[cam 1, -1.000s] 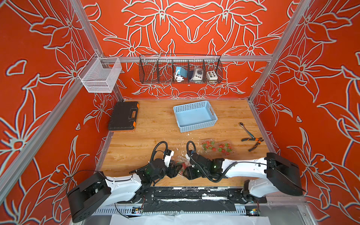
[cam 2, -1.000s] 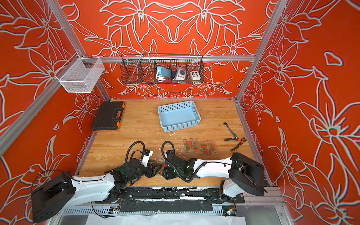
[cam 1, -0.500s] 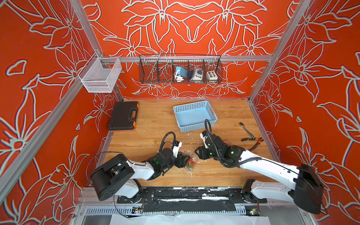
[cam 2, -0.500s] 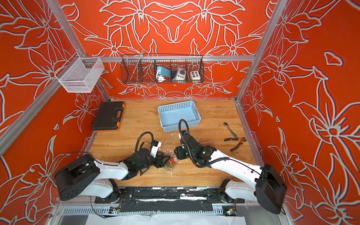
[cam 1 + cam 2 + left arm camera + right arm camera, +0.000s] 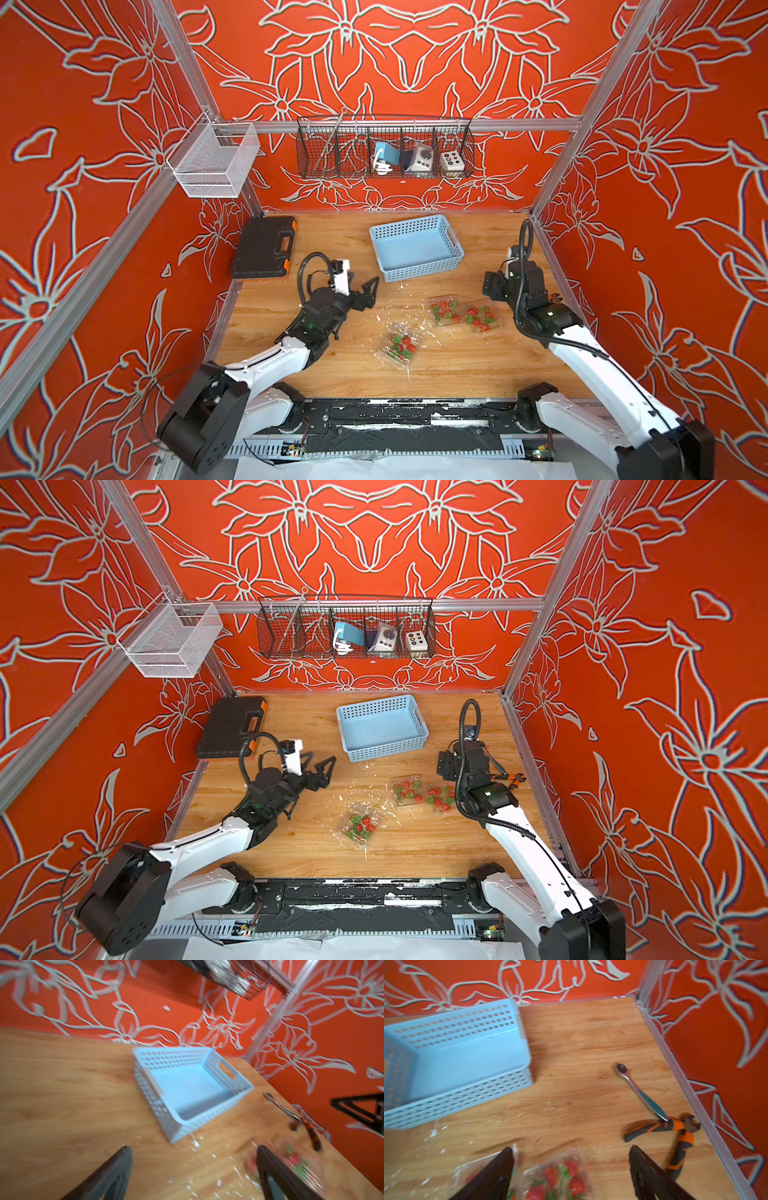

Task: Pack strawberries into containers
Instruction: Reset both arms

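While both arms hang over the wooden table (image 5: 353, 374), left gripper (image 5: 193, 1147) jaws spread wide, holding nothing; right gripper (image 5: 571, 1149) same. Three clear plastic clamshell containers (image 5: 446, 309) on the table, small red green-capped strawberries (image 5: 551, 1175) inside: two side by side near right gripper, third nearer the front edge, between the arms. Light-blue perforated plastic basket (image 5: 419, 272) behind them, apart.
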Controlling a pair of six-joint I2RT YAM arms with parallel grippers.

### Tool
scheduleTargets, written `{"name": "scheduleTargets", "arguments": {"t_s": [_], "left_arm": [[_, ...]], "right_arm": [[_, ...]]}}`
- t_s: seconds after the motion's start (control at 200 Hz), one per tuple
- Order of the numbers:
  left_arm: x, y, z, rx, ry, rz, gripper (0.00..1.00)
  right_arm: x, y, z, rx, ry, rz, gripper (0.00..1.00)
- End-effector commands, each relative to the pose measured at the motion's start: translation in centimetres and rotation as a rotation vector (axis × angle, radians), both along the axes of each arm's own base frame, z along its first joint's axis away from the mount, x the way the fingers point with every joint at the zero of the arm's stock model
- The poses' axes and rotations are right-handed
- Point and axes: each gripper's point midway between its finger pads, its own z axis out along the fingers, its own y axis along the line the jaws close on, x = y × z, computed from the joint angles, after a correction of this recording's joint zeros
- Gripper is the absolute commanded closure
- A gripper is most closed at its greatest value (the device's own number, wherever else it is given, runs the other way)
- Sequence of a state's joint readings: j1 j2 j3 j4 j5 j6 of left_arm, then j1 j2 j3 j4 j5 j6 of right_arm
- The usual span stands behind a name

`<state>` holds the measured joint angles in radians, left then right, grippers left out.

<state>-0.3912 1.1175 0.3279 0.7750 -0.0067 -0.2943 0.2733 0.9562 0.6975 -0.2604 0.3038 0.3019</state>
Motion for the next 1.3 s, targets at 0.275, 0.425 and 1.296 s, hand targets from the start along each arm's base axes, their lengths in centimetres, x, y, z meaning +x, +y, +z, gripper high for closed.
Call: {"name": "scheduleTargets", "arguments": {"t_s": [0.275, 0.425, 1.296], "left_arm": [[1.0, 14.7, -2.8, 0.151, -0.002, 0.496, 0.02], [1.1, 16.0, -2.9, 0.156, 0.000, 0.527, 0.01], [0.3, 14.5, -7.7, 0.293, -0.006, 0.424, 0.01]], "right_arm": [[4.1, -8.2, -5.6, -0.187, -0.097, -0.225, 0.03], [5.5, -6.9, -8.1, -0.176, -0.106, -0.118, 0.03], [5.4, -4.3, -9.6, -0.158, -0.170, 0.049, 0.03]]}}
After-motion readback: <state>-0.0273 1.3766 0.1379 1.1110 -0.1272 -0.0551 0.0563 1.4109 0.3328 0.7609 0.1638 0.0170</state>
